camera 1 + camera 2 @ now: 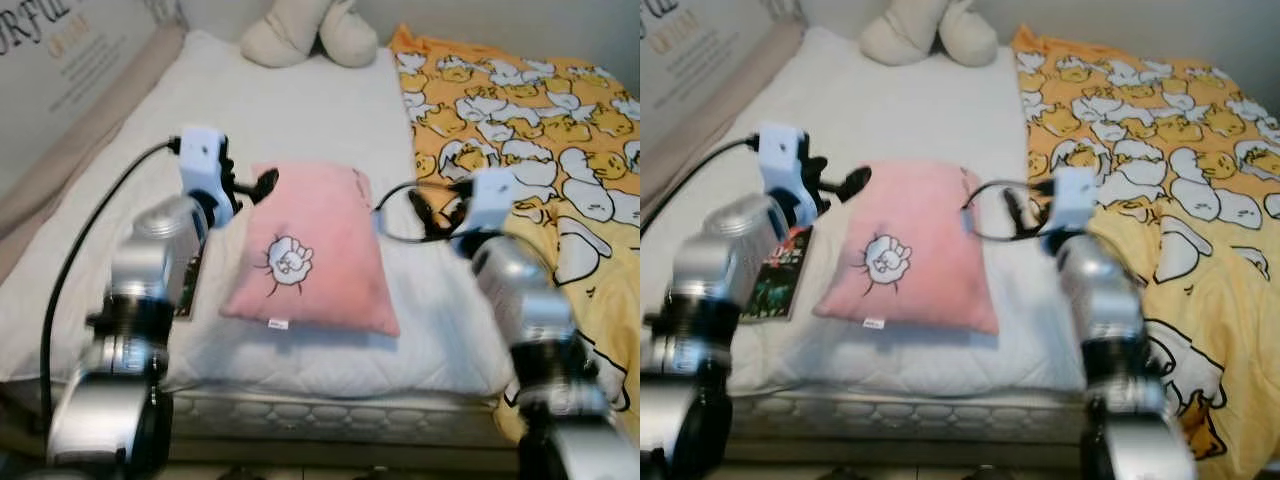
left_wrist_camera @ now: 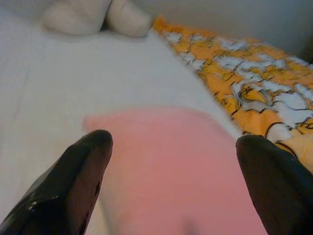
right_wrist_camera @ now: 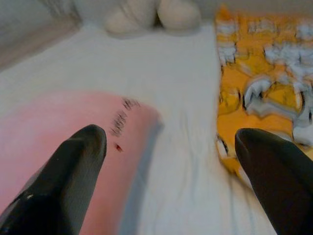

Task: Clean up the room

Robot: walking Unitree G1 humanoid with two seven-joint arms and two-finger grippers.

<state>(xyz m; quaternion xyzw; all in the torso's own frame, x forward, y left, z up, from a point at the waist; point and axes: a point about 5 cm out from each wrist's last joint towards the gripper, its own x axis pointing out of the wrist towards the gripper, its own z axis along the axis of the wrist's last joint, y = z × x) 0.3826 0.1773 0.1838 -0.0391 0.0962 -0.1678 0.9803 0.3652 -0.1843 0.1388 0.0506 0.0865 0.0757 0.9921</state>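
Pink pillow (image 1: 308, 250) lies flat on the white mattress (image 1: 290, 110), near its front edge, between a book (image 1: 780, 275) and the yellow duck blanket (image 1: 540, 130). Left gripper (image 1: 255, 186) sits at the pillow's far left corner, right gripper (image 1: 432, 212) just off its right edge. Both have fingers spread wide, holding nothing. Judgement: the flanking placement suits a two-sided pickup of a soft, wide item. Plush toy (image 1: 310, 32) rests at the bed head.

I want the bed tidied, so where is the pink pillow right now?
The pink pillow lies flat on the white mattress between the left gripper and the right gripper, with the yellow duck blanket to its right.
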